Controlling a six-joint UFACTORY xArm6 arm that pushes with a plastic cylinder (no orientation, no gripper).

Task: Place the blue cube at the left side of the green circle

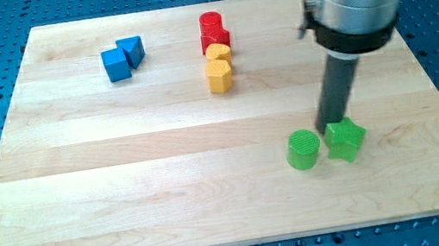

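Two blue blocks, a blue cube (115,65) touching a blue triangle (133,49), two red (213,30), two yellow (218,66), green circle (303,149) and green star (347,140) sitting on the pale wooden desk (122,172), my tip (329,127) resting between the greens, no hand showing.

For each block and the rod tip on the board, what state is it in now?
blue cube: far upper left, touching the blue triangle.
green circle: upright, its left side free.
green star-like block: right of the circle.
my tip: behind the two green blocks.
red blocks, yellow blocks: one column.

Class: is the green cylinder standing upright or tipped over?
Upright: the green cylinder shows its flat round face upward, beside my tip.
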